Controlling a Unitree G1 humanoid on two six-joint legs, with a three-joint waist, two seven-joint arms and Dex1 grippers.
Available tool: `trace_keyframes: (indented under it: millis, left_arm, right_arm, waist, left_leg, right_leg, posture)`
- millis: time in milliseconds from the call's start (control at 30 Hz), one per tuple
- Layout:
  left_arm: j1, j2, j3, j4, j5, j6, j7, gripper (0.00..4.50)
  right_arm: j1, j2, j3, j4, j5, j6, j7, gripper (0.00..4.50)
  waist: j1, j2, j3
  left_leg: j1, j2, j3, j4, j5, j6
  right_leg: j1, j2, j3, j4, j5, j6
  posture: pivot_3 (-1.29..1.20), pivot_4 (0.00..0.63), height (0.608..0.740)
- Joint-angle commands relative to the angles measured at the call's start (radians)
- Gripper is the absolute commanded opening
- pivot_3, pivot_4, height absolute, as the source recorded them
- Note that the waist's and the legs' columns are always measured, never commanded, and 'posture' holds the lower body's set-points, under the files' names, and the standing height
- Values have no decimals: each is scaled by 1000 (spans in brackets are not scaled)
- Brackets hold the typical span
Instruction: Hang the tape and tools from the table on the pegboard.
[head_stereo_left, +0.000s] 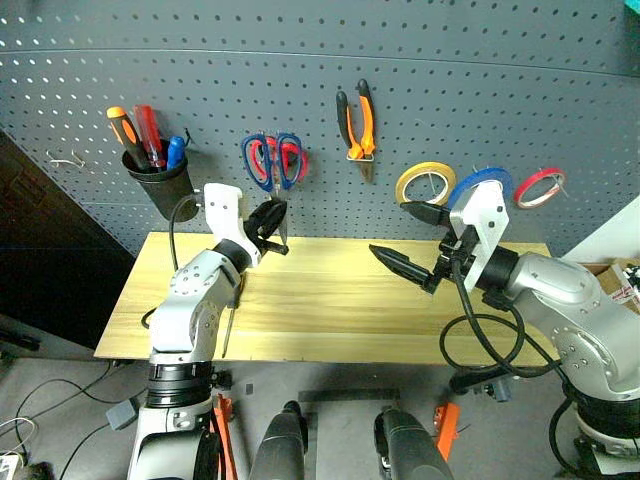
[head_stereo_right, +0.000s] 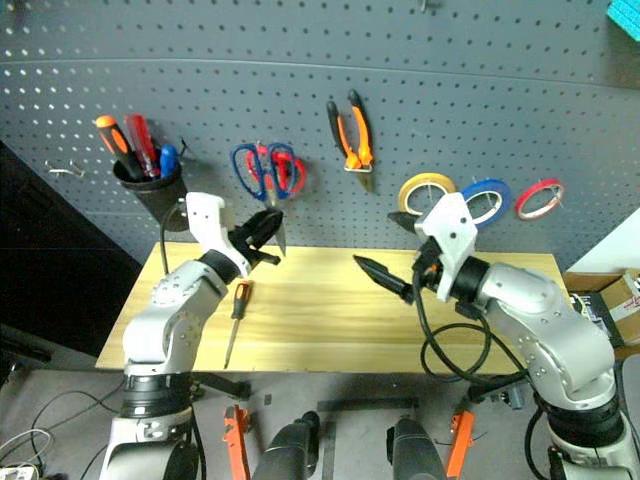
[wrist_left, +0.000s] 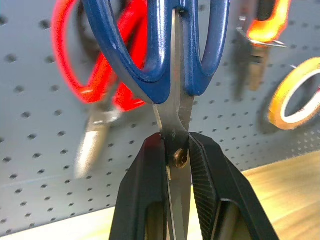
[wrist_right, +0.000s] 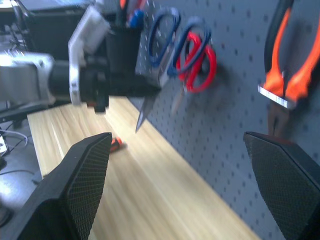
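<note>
From the head, the left pincer (head_stereo_left: 268, 226) pinches the blue scissors (head_stereo_left: 270, 163) against the pegboard (head_stereo_left: 420, 60) while the right pincer (head_stereo_left: 408, 240) hangs spread above the table (head_stereo_left: 330, 300); the left wrist shows the fingers (wrist_left: 145, 195) clamping the blades at the pivot.

Light: even, fairly bright indoor light across the pegboard (head_stereo_left: 420, 60) and table (head_stereo_left: 330, 300).
Shadows: soft, short ones under the hanging tape rings.
Dim zone: left of the pegboard, nearly black.
Distortion: head views bow the pegboard's hole rows near the top edge.
Blur: red-handled scissors (wrist_left: 85, 65) and yellow tape ring (wrist_left: 295, 95) smeared in the left wrist view.
Focus: dark-blue-handled scissors (wrist_left: 175, 75) sharp at the pivot.
</note>
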Motion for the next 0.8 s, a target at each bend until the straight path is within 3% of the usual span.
trace_keyframes:
  millis: [33, 267, 467, 600, 800]
  left_arm:
    - [-30, -17, 17, -1, -22, -11, 18, 397]
    - [-40, -41, -7, -2, 4, -34, 40, 2598]
    - [128, 25, -15, -100, 42, 92, 82, 4476]
    - [257, 149, -23, -129, 119, 206, 101, 4476]
    - [206, 214, 64, 41, 143, 427, 189, 4476]
  right_arm:
    - [-42, 15, -8, -36, 9, -24, -8, 4500]
    - [-81, 51, 9, -16, -18, -48, -23, 4500]
    - [-21, 72, 27, -41, -13, -24, -53, 4500]
    - [46, 147, 60, -59, 19, 101, -163, 4500]
    - [68, 239, 131, -59, 76, 329, -264, 4500]
  waist:
    - [0, 0, 0]
    - [2, 0, 0]
    - [-9, 0, 0]
    - [-22, 0, 0]
    - [-8, 0, 0]
  left_leg:
    - [0, 0, 0, 0, 0, 0]
    - [0, 0, 0, 0, 0, 0]
    - [0, 0, 0, 0, 0, 0]
    - [1, 1, 0, -1, 0, 0]
    - [3, 2, -1, 1, 0, 0]
  right_leg:
    - [0, 0, 0, 0, 0, 0]
    - [0, 0, 0, -1, 0, 0]
    - [0, 0, 1, 0, 2, -4]
    - [-1, 1, 0, 2, 2, -5]
    - [-2, 0, 0, 11, -6, -10]
  posture:
    - [-116, 221, 740]
    - [-122, 224, 740]
    - [-119, 229, 740]
    - [-101, 234, 740]
    - [-79, 241, 740]
